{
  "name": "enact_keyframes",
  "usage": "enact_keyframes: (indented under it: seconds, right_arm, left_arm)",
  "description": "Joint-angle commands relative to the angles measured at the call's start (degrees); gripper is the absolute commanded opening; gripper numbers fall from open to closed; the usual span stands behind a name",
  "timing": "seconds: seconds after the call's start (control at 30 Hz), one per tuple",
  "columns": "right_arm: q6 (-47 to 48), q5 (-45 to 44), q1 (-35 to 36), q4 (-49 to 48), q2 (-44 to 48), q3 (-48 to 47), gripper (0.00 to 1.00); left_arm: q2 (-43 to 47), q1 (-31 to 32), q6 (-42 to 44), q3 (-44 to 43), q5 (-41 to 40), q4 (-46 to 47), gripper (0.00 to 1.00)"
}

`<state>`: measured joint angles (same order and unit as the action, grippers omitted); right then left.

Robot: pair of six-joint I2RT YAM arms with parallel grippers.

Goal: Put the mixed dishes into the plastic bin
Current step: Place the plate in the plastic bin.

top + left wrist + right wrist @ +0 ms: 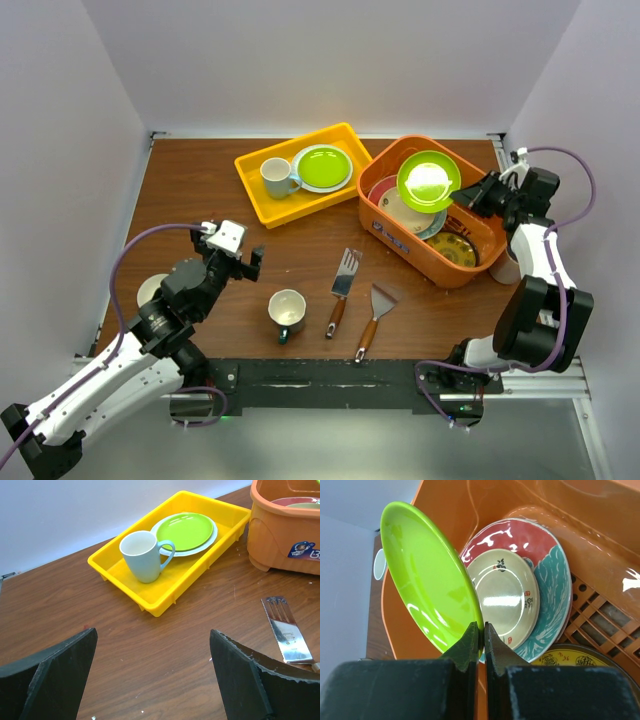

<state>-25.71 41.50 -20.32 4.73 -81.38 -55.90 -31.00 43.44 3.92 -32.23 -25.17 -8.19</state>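
Only the right wrist view shows the grip itself: the right gripper (481, 627) has its two fingers pinched tight on the lower rim of the lime green plate (427, 587). The plate is held tilted above the orange bin (600, 525). The same view shows what lies behind it. A red and teal plate (547, 555) leans in the bin with a smaller cream plate (505, 597) resting on its face, and the edge of a yellow patterned plate (580, 659) shows on the slotted floor. From the top camera the held plate is a glossy, bright disc with a glare spot, over the bin's far half, and the bin sits at the right of the table just beside the yellow tray (262, 195). That camera alone shows the dark-teal mug (287, 312), cream inside, on the wood near the front edge beside the two spatulas (342, 280), and the small white bowl (152, 290), partly hidden by the left arm. The left wrist view shows the left gripper (153, 632) spread wide with nothing between its fingers, over bare wood. It faces the tray, which holds a light blue mug (142, 555) and a green plate on a white one (184, 530). It also shows the small label (300, 549) on the bin's side.
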Motion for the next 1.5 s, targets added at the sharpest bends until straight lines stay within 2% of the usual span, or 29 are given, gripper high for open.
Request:
enact_keyframes:
  seconds: [0.0,0.2,0.5,0.67,0.87,1.07,1.3,1.47]
  right_arm:
    - [-1.1,-2.7,-0.3,-1.3,-0.4,-0.1,0.0]
    - [-1.9,-4.8,0.4,-0.5,-2.8,0.9,0.0]
    - [-1.0,-13.3,5.9,3.4,-7.6,-1.5,0.0]
    - [-0.9,-14.9,6.9,3.5,-9.7,-1.8,0.0]
    - [-0.7,-15.8,7.0,3.8,-11.2,-2.3,0.08]
    - [0.2,-16.1,7.0,4.2,-11.4,-2.5,0.22]
    - [3.2,-16.4,7.0,4.5,-6.9,-2.4,0.53]
    - [6.5,-15.8,6.9,4.8,-2.1,-2.5,0.68]
  left_arm:
    - [-0.1,-0.5,0.3,0.0,0.6,2.4,1.0]
    - [-0.3,-0.5,0.3,0.0,0.5,2.4,1.0]
    - [-0.4,-0.5,0.3,0.0,0.3,2.4,1.0]
    - [-0.6,-0.5,0.3,0.0,0.4,2.4,1.0]
    - [-0.7,-0.5,0.3,0.0,0.5,2.4,1.0]
    - [-0.7,-0.5,0.3,0.0,0.6,2.4,1.0]
    - [-0.7,-0.5,0.3,0.0,0.6,2.4,1.0]
    - [-0.8,-0.5,0.2,0.0,0.8,2.5,1.0]
